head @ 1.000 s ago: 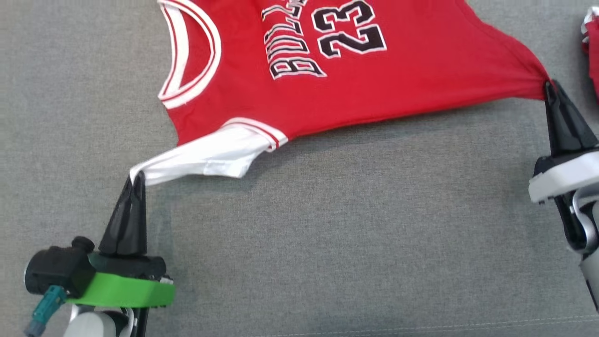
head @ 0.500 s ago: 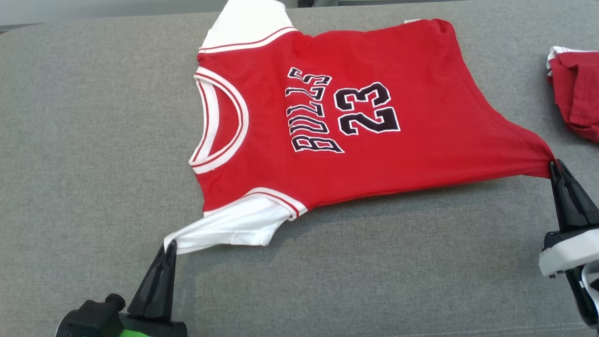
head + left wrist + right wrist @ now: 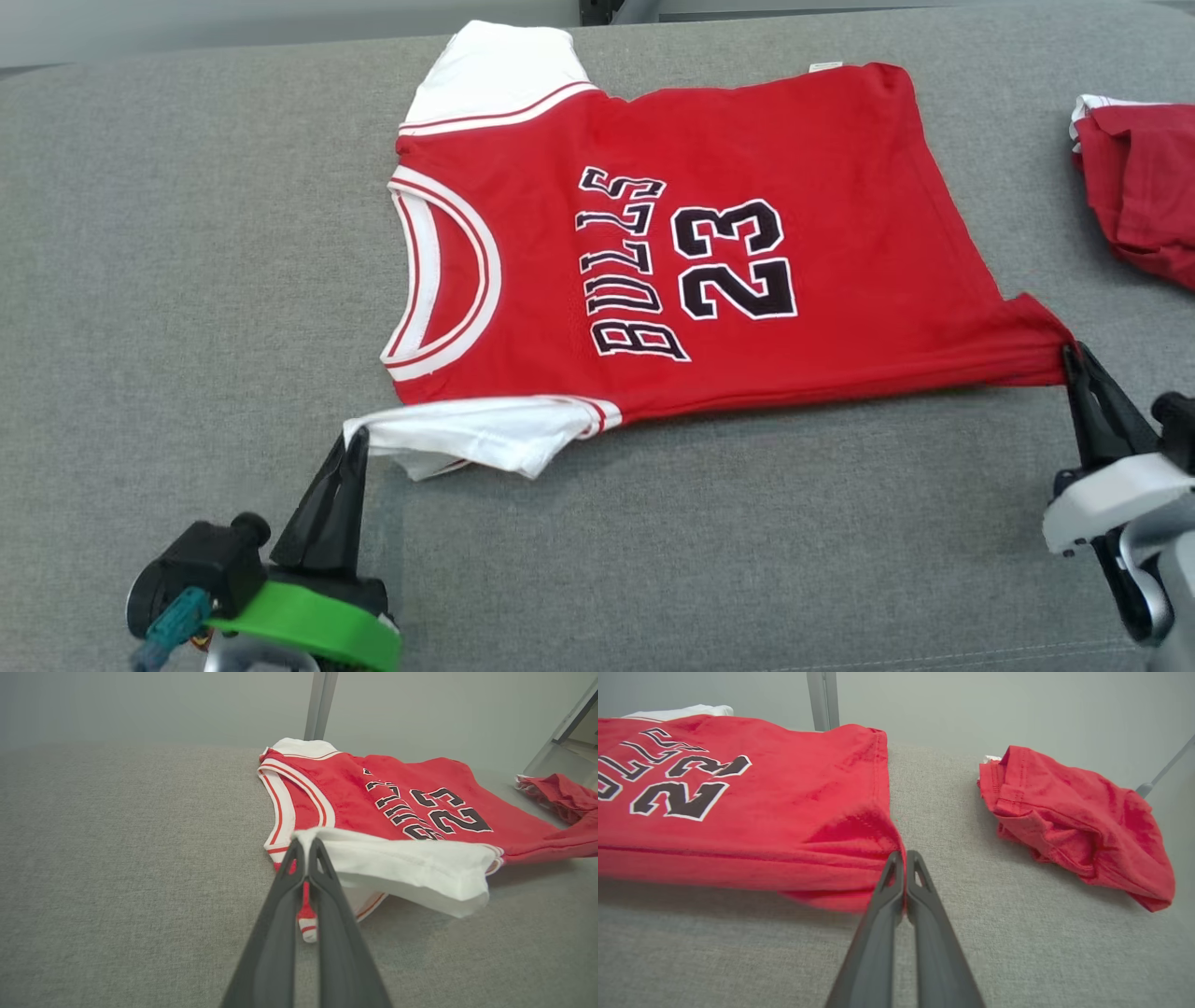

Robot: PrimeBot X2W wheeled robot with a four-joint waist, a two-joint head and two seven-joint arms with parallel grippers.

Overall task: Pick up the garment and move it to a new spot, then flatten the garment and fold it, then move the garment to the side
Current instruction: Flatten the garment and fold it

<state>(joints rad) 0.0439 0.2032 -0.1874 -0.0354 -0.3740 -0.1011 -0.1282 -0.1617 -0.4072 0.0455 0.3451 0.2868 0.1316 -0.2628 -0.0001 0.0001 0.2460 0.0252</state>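
The garment (image 3: pixel 840 261) is a red jersey with white sleeves and a black "BULLS 23" print, spread on the grey padded surface (image 3: pixel 187 280). Its near edge is lifted off the surface. My left gripper (image 3: pixel 357 439) is shut on the near white sleeve (image 3: pixel 476 437); in the left wrist view the gripper (image 3: pixel 306 842) pinches that sleeve's (image 3: pixel 411 868) cuff. My right gripper (image 3: pixel 1070 353) is shut on the near red hem corner, and the right wrist view shows the gripper (image 3: pixel 901 855) clamped on the garment's (image 3: pixel 784 807) corner.
A second, crumpled red piece of clothing (image 3: pixel 1144 219) lies at the right edge, also seen crumpled (image 3: pixel 1083 816) in the right wrist view. A metal post (image 3: pixel 320 704) stands behind the far edge. Grey surface stretches in front and to the left.
The head camera tilted, so the whole garment now shows. Both grippers moved forward with their corners; the stretched near edge has slackened and the near sleeve has bunched toward the body.
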